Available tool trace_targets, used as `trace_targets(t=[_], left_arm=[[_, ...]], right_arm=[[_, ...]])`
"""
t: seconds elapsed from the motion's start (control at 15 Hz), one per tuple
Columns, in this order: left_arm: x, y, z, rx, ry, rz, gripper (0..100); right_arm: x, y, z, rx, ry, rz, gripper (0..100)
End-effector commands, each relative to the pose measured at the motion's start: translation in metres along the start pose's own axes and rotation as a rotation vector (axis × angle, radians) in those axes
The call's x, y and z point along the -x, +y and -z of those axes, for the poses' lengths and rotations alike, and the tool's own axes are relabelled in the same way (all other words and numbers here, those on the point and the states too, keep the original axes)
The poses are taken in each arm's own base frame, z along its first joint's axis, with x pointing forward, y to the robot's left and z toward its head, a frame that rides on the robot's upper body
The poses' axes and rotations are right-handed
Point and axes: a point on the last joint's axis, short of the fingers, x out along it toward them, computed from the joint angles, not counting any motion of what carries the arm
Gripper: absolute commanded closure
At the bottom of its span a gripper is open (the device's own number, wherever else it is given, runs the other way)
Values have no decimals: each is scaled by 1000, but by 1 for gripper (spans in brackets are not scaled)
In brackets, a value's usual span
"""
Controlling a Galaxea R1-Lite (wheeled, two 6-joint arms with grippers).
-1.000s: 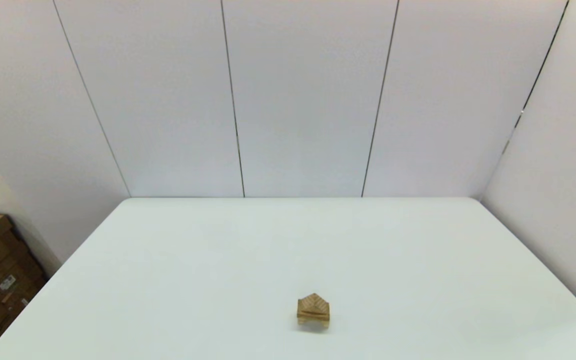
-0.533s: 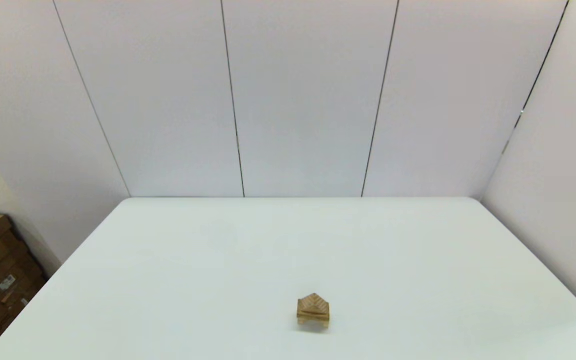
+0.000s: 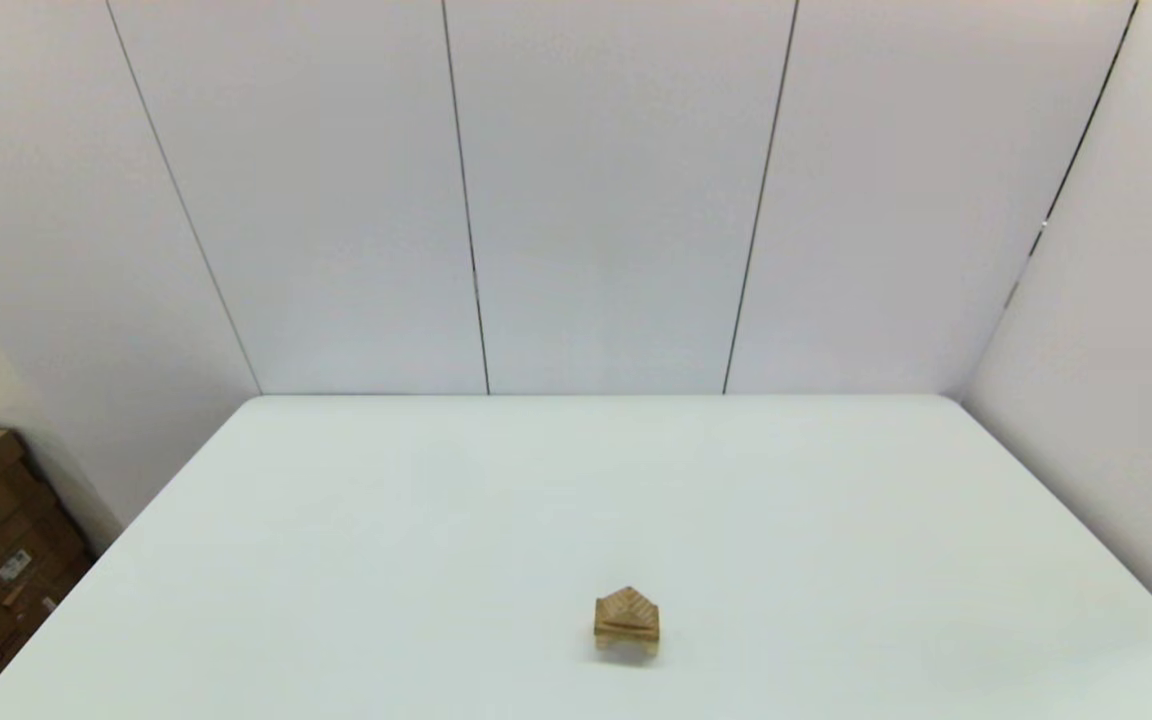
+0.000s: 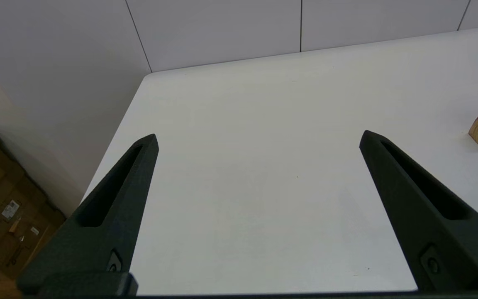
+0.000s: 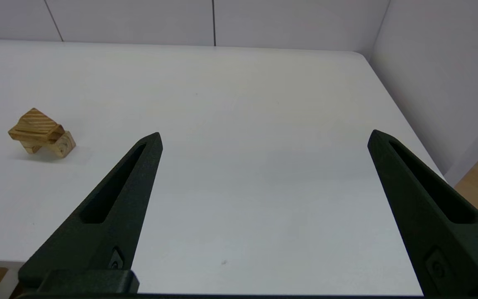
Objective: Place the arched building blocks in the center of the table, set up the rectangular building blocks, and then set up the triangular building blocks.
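Stacked blocks [image 3: 626,622] lower centre of counter [image 3: 836,500] | both grippers wide, empty | left gripper [image 4: 257,139], right gripper [image 5: 264,137] parked well apart from stack

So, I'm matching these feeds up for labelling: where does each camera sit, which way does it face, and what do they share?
Head view: on the robot's head, looking forward and down at the table and the block stack; no arm shows.
Left wrist view: behind the left gripper, open over the table's left side; stack at the picture's edge.
Right wrist view: behind the right gripper, open over the table's right side; stack at the picture's left.
All three share the stack and the table.
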Motion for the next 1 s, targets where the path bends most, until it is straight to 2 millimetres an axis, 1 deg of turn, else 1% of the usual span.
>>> trace_targets(t=[0.07,1.0], left_arm=[[0,0,0,-1,4,0,0],[0,0,0,-1,2,0,0]], right_arm=[[0,0,0,1,-2,-1,0],[0,0,0,-22,-2,21,0]])
